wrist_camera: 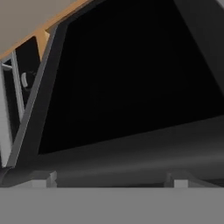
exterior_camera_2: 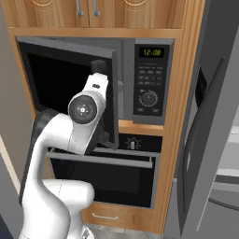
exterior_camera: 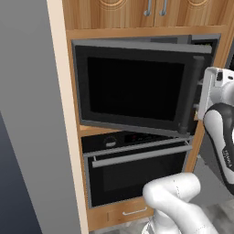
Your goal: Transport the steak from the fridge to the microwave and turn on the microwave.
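The tall grey fridge [exterior_camera_2: 205,140] is standing at 3 o'clock in the right base view, its door hanging open. The black built-in microwave [exterior_camera_2: 148,84] with green clock and round dial is sitting in the wooden cabinet, its dark glass door [exterior_camera: 132,87] swung partly out above the black oven [exterior_camera: 137,169]. The white arm is bending upward, its wrist reaching in front of the door's free edge. The end effector [wrist_camera: 109,180] is facing the dark door; whether it is released or clenched I cannot tell. The steak's place cannot be told.
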